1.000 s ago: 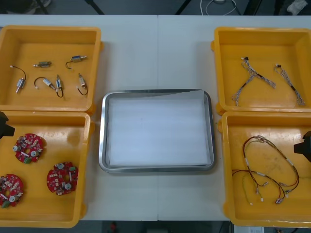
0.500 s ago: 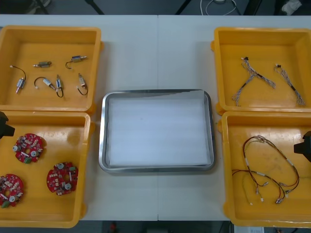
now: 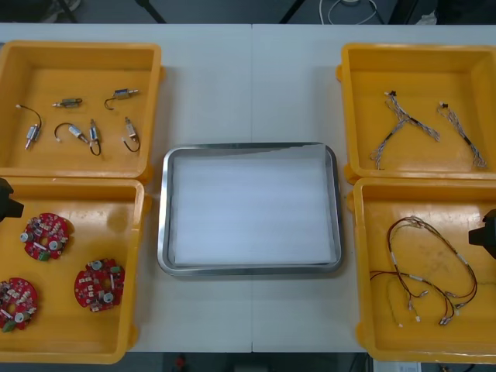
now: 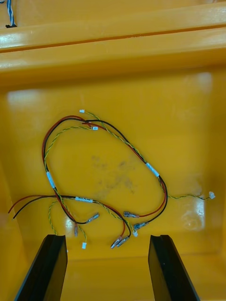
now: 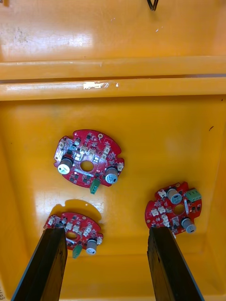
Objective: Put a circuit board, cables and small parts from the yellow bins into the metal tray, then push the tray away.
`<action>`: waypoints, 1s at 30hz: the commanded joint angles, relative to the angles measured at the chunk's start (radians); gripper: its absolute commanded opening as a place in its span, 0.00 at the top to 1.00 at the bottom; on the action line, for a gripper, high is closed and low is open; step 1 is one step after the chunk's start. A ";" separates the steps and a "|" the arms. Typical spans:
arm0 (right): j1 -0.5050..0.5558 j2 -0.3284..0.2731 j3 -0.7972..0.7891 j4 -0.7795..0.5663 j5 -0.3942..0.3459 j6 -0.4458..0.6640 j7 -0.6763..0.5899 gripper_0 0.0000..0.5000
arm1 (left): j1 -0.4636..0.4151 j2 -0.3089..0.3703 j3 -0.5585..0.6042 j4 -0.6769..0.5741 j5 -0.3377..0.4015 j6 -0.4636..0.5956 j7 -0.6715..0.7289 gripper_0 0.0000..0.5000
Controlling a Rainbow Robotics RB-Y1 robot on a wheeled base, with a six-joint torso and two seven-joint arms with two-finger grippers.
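Observation:
The metal tray (image 3: pixel 165 209), white inside, lies at the table's middle with nothing in it. Three round red circuit boards (image 3: pixel 46 236) (image 5: pixel 88 157) lie in the near left yellow bin (image 3: pixel 128 225). My left gripper (image 3: pixel 6 200) (image 5: pixel 107 268) hangs open over that bin, one board (image 5: pixel 75 229) just beyond its fingers. Red and yellow cables (image 3: pixel 426 267) (image 4: pixel 103 174) lie tangled in the near right yellow bin (image 3: pixel 360 232). My right gripper (image 3: pixel 485 232) (image 4: pixel 108 270) hangs open over them, holding nothing.
The far left yellow bin (image 3: pixel 151 62) holds several small metal parts (image 3: pixel 77 128). In the far right yellow bin (image 3: pixel 349 62) lie two twisted blue and white cables (image 3: pixel 403 124). Bare table runs beyond the tray and along its near side.

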 commanded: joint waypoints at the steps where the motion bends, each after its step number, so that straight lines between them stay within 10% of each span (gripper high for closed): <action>1: 0.019 -0.036 -0.027 -0.022 -0.007 0.003 -0.032 0.00 | 0.015 0.043 0.027 -0.025 -0.008 0.006 -0.066 0.00; 30: 0.019 -0.036 -0.027 -0.022 -0.007 0.003 -0.032 0.00 | 0.015 0.043 0.027 -0.025 -0.008 0.006 -0.066 0.00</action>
